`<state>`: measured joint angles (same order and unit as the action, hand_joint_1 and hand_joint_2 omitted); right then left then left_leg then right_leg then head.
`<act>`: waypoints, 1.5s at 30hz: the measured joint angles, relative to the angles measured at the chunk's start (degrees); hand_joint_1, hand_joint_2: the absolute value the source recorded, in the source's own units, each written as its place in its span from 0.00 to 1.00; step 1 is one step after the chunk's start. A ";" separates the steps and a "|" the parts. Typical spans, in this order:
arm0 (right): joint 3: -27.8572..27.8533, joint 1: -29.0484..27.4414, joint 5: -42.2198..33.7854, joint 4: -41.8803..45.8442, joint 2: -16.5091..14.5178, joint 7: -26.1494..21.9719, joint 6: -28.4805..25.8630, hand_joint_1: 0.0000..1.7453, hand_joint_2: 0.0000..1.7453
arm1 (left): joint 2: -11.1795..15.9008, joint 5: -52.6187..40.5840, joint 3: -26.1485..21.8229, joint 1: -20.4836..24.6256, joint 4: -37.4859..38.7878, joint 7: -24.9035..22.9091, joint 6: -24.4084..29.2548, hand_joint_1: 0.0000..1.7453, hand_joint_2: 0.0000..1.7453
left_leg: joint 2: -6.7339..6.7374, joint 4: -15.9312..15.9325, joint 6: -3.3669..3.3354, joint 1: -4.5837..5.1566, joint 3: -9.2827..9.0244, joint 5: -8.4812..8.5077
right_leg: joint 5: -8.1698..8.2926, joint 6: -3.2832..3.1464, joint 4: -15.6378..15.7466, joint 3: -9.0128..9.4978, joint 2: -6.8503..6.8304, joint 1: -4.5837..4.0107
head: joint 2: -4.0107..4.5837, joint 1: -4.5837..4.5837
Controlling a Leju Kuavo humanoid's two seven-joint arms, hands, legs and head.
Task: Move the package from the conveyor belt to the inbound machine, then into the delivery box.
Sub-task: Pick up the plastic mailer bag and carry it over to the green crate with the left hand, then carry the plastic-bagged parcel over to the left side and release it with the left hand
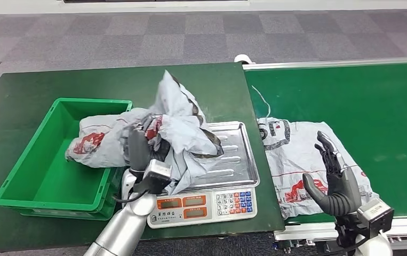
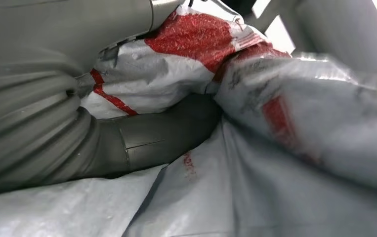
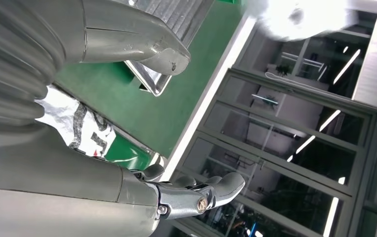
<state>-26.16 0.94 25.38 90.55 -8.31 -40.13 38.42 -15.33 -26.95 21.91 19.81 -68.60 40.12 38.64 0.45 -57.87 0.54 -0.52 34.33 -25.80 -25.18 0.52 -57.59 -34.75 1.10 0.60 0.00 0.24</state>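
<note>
While the left hand [image 1: 138, 150] grips a crumpled grey plastic package [image 1: 177, 130] with red print, the head view shows that package spanning the ribbed steel tray of the scale [image 1: 232, 160] and the green bin [image 1: 46, 176] to its left. Right of the scale, a second flat package [image 1: 297, 154] lies on the green belt [image 1: 372, 106], under the right hand [image 1: 334, 181], which is spread wide and holds nothing. From the left wrist, the thick grey thumb [image 2: 166, 133] presses into wrinkled film [image 2: 275, 163]. From the right wrist, parted fingers [image 3: 201, 192] frame the tray corner [image 3: 151, 79].
</note>
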 joint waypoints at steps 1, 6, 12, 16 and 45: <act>0.00 0.00 0.04 0.00 -0.03 0.00 0.00 0.00 1.00 | -0.22 -3.29 -1.26 -1.15 -4.09 0.04 0.81 1.00 1.00 | 0.01 0.00 0.00 0.00 0.01 0.00 | 0.00 0.00 0.00 -0.02 0.02 0.01 | 0.00 0.00; 0.01 0.00 -0.35 0.00 -0.02 0.00 0.00 0.00 1.00 | -2.11 -16.44 -9.54 -4.14 -18.92 0.02 1.50 1.00 1.00 | 0.01 0.00 -0.04 0.01 0.00 -0.04 | -0.05 0.02 0.02 -0.01 0.01 0.03 | 0.00 0.00; 0.02 -0.23 -0.73 0.03 -0.02 0.00 0.00 0.00 1.00 | -2.60 -21.87 -18.09 -5.86 -26.75 -0.05 1.51 1.00 1.00 | 0.04 0.00 -0.03 0.01 -0.05 -0.03 | -0.04 0.01 0.02 0.00 0.02 0.01 | 0.00 0.00; 0.02 -1.00 -1.00 0.45 -0.02 0.00 0.00 0.00 1.00 | -2.60 -25.13 -24.14 -5.96 -28.34 -0.09 1.51 1.00 1.00 | 0.04 0.00 0.01 0.00 -0.06 0.00 | -0.04 0.01 0.01 0.00 0.03 0.01 | 0.00 0.02; -0.09 -3.20 -0.28 1.75 0.08 0.00 0.00 0.00 1.00 | -3.75 -58.02 -39.76 -3.14 -7.15 -20.07 1.41 0.33 1.00 | 0.11 -0.03 -0.03 0.03 -0.08 -0.04 | -0.02 0.04 0.04 0.00 0.10 0.04 | 0.00 0.01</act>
<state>-26.25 -2.27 25.10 92.30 -8.23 -40.13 38.42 -19.08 -84.97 -17.86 16.67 -75.75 20.05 40.05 0.55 -57.89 0.51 -0.49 34.25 -25.84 -25.20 0.56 -57.55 -34.75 1.20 0.65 0.00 0.25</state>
